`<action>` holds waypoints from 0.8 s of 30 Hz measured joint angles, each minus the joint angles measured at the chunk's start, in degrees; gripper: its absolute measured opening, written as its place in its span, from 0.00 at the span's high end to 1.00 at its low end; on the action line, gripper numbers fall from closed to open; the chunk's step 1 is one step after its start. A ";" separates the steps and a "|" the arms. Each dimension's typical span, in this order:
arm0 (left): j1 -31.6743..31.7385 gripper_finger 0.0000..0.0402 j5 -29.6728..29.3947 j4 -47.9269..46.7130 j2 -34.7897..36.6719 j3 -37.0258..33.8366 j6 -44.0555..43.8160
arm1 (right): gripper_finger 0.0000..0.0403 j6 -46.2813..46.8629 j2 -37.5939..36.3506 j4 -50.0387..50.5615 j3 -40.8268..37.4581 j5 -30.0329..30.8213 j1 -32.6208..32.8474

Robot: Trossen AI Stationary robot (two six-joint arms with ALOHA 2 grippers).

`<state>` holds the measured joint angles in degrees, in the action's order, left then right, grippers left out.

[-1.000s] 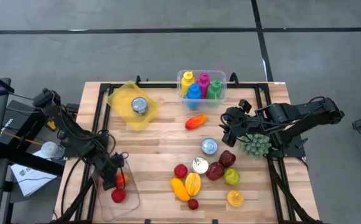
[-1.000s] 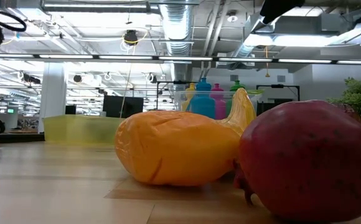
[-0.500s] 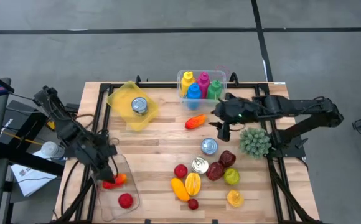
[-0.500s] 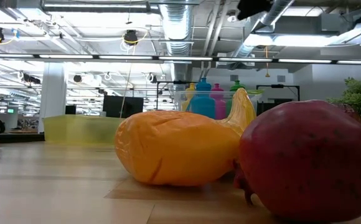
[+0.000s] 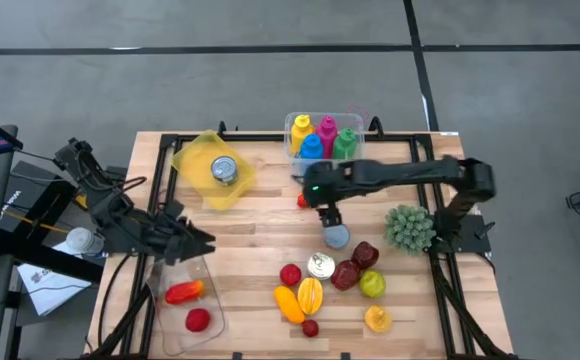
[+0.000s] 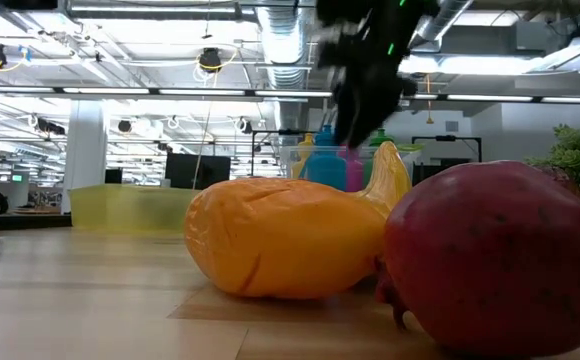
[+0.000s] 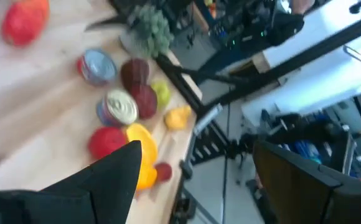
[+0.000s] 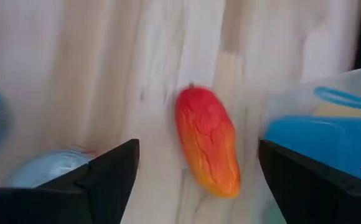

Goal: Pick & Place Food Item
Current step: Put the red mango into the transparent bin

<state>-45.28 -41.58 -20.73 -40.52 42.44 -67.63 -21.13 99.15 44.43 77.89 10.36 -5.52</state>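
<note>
Table: wooden slats on a dark frame, seen whole from above.

Right arm: stretched across the table toward its middle. Right gripper hangs over the mango, fingers spread wide with nothing between them; the wrist view shows the red-orange mango lying on the wood between and beyond the two fingers, untouched.

Left arm: at the table's left edge. Left gripper hovers at the far end of the clear bin, fingers apart, empty.

Yellow tray: far left part of the table, one can standing in it.

Clear bin: near left corner, holding an orange-red piece and a red fruit.

Bottle tub: far edge, with yellow, pink, blue and green bottles, just beyond the mango.

Green bush: right edge, beside the arm's base.

Food pile: near right of centre; two cans, dark red, red, yellow and green fruits close together.
</note>
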 joint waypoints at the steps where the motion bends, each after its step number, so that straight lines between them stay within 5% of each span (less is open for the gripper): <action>1: 0.00 0.26 -0.92 0.40 -0.03 0.00 0.66 | 0.20 -0.94 2.09 -0.66 0.00 0.23 -0.31; 11: 0.04 0.26 -3.93 1.51 -1.87 0.00 2.29 | 0.21 -0.92 16.79 -1.47 0.03 6.16 -5.32; 15: 0.04 0.26 -4.51 1.55 -2.88 0.00 2.29 | 0.27 0.14 17.17 -1.87 0.13 6.39 -4.56; 20: 0.04 0.26 -6.85 1.54 -3.70 0.00 2.30 | 0.47 0.21 15.62 -2.94 0.04 5.88 -3.13; 24: 0.08 0.26 -11.10 1.52 -4.32 0.00 2.91 | 0.49 2.37 11.60 -2.86 -0.06 -1.44 -2.80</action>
<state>-45.20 -52.68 -19.21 -44.84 42.44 -64.72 -18.76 110.75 41.57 77.83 8.92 -8.32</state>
